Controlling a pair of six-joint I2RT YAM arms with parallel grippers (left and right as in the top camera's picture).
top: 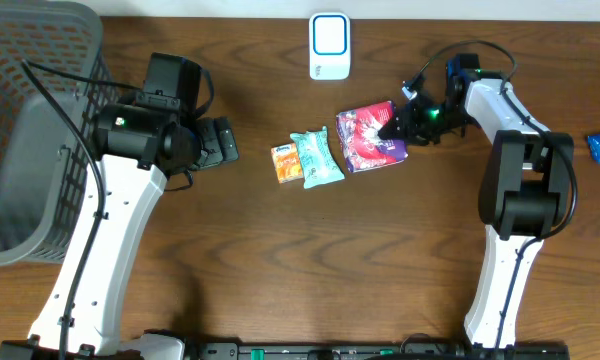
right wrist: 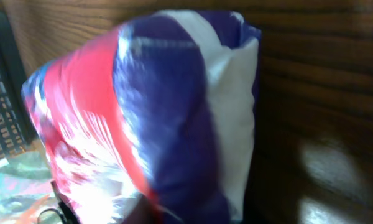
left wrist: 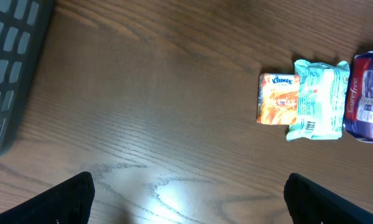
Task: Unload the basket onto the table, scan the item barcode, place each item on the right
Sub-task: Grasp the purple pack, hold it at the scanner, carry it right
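While our left end effector (left wrist: 188, 190) gapes, the right end effector (top: 393, 126) pinches the purple packet (top: 370, 138), right of centre overhead on the table (top: 280, 260), by its right edge: light, soft, slippery, we reckon.

A soft plastic pack (top: 372, 137) was red, purple and white in broad patches. A crinkled plastic packet (top: 316, 158) was mint green; a small tissue pack (top: 286, 163) was orange. A rounded white device (top: 330, 46) bore a blue ring. The wooden table (top: 280, 260) showed dark brown grain.
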